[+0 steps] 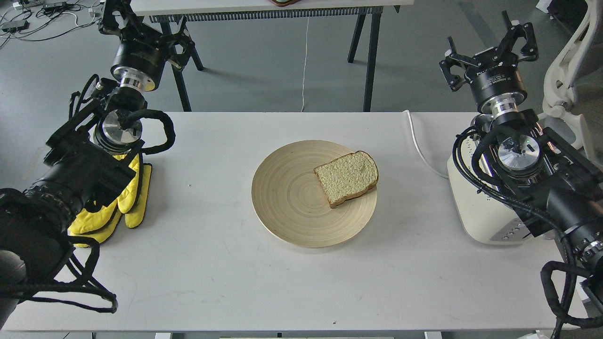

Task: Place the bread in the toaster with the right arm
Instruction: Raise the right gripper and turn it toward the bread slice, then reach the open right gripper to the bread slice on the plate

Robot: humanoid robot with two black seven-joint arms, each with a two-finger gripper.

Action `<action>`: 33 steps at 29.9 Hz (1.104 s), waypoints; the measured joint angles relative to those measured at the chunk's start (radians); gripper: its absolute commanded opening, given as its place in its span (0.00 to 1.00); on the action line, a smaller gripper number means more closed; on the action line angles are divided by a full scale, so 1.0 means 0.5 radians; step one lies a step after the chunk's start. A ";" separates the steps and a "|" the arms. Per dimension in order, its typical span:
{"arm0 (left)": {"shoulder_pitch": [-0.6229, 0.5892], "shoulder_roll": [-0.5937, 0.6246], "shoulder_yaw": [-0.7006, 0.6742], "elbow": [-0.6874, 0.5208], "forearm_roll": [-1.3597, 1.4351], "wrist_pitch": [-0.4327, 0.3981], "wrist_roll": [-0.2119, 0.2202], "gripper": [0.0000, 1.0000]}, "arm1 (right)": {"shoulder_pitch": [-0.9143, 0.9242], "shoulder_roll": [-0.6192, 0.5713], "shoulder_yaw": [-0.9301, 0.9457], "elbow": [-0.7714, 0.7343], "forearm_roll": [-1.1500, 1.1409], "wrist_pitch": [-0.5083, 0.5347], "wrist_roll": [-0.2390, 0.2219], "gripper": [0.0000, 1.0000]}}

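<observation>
- Scanning from the left: my left gripper (123, 19) is raised beyond the far edge of the table (212, 263), above the yellow gloves (120, 207); I cannot tell whether its fingers are apart or together.
- At centre, the bread (346, 178) lies flat on the right part of the plate (287, 207), untouched.
- At right, the toaster (485, 212) stands just right of the plate, largely hidden behind my right arm (541, 188); its slots are not visible.
- My right gripper (490, 47) hovers high past the far table edge, fingers spread apart, holding nothing.
- Step in hand, by my judgement: the approach, with no grasp made yet.
- Next move calls for lowering the right gripper toward the plate and closing on the slice's edge.
</observation>
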 measured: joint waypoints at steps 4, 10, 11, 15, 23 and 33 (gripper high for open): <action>-0.002 -0.003 0.007 -0.001 0.000 0.000 0.000 1.00 | -0.015 -0.025 -0.004 0.015 -0.007 0.000 -0.022 0.99; -0.002 -0.003 0.008 0.001 0.000 0.000 0.000 1.00 | 0.000 -0.047 -0.016 0.017 -0.019 -0.045 -0.081 0.99; -0.002 -0.003 0.008 0.001 0.000 0.000 0.000 1.00 | 0.006 -0.048 -0.032 0.017 -0.020 -0.053 -0.081 0.99; 0.004 -0.010 0.011 0.001 0.000 0.000 0.000 1.00 | 0.016 -0.059 -0.146 0.066 -0.037 -0.095 -0.073 0.99; 0.009 -0.025 0.011 0.000 0.000 0.000 0.003 1.00 | 0.035 -0.222 -0.232 0.290 -0.527 -0.291 -0.067 0.99; 0.009 -0.016 0.011 0.000 0.000 0.000 0.007 1.00 | 0.110 -0.244 -0.362 0.402 -1.717 -0.452 -0.074 0.98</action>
